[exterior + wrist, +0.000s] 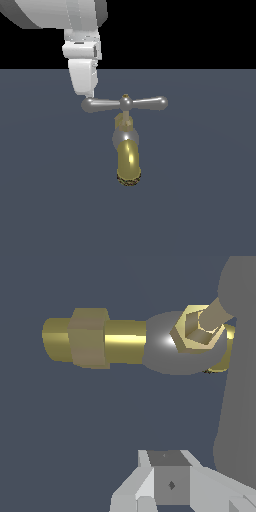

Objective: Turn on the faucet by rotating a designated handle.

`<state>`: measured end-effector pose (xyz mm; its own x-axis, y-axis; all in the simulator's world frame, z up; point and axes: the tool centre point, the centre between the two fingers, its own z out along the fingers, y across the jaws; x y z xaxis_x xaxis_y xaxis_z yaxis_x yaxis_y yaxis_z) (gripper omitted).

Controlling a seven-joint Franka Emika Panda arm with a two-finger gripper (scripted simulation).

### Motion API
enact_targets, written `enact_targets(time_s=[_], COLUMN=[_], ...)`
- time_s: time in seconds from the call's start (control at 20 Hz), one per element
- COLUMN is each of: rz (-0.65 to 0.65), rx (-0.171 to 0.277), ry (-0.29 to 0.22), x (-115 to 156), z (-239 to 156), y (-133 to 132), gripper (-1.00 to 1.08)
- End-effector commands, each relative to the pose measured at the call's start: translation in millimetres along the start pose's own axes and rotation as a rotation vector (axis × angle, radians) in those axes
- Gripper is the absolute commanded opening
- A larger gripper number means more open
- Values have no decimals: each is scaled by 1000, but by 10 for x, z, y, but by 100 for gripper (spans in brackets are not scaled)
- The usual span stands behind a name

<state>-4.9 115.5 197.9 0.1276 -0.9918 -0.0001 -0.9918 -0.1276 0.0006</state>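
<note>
No writing shows anywhere. The faucet [128, 155] stands mid-surface [45, 200], its handle [124, 103] level, the fingers [90, 92] touching the nine o'clock end; whether they're clenched, I cannot tell. The wrist view more clearly reveals the brass hex nut [198, 328].

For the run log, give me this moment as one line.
hand: at end of handle on exterior view's left, grip state unclear | handle: level crossbar | faucet: spout toward camera | phase: contact, before turn

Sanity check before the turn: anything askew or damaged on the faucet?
Nothing stands out. The slim silver crossbar handle sits level on the brass-spouted faucet, intact. The white gripper sits at the bar's bulbous end on the exterior view's left.
</note>
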Motion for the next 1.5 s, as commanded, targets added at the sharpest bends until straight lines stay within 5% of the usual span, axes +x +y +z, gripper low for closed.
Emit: enact_targets(time_s=[0.0, 1.45], rz=[0, -1], rx=[0, 6], ry=[0, 0], x=[-8, -21], z=[-1, -8], y=[64, 900], gripper=[-100, -100])
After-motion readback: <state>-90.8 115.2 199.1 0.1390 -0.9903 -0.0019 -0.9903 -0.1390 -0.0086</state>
